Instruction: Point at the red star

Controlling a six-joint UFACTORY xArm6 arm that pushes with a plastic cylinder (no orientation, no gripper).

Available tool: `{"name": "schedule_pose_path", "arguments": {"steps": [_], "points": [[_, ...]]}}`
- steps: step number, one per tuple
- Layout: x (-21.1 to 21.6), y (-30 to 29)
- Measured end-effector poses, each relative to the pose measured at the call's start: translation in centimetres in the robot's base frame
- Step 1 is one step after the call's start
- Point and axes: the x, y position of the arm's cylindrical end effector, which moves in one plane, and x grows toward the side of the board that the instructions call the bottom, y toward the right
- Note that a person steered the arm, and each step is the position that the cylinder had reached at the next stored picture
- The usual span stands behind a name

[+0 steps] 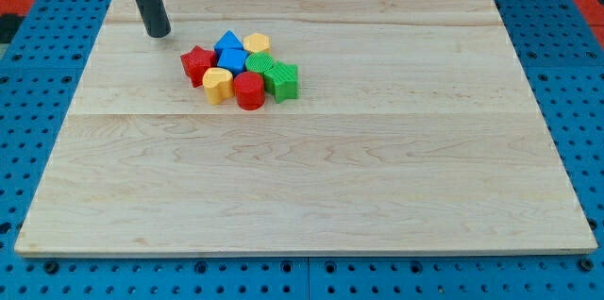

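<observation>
My tip [159, 33] stood on the wooden board [311, 196] toward the view's top left, the rod rising out of frame above it. There is no hand on this rig to open, close or hold anything; the rod carried nothing and touched no block. The tip sat up and to the view's left of the cluster, near it but clearly apart, with bare wood between it and the nearest piece. That nearest piece was the red star [196, 63], which lay at the cluster's left edge, on the side facing the tip. Just to the star's right and touching or nearly so were the yellow heart [218, 84] and a blue block [230, 60], with a blue triangle [227, 41] behind. Further right lay the yellow block [257, 43], a green block [260, 62], the red cylinder [249, 91] and the green star [282, 80], all packed tightly. My judgement: the approach was largely made, since the tip was on the correct side and nothing blocked the line to the star. What remained was a short closing move down and to the right, stopping just short of contact so the star was indicated, not shoved into its neighbours.
</observation>
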Motion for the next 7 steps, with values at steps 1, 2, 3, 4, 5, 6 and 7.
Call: {"name": "schedule_pose_path", "arguments": {"steps": [1, 2, 3, 4, 5, 6, 7], "points": [[0.0, 0.1], [0.0, 0.1], [0.0, 0.2], [0.6, 0.3], [0.8, 0.6], [2.0, 3.2], [3.4, 6.1]]}}
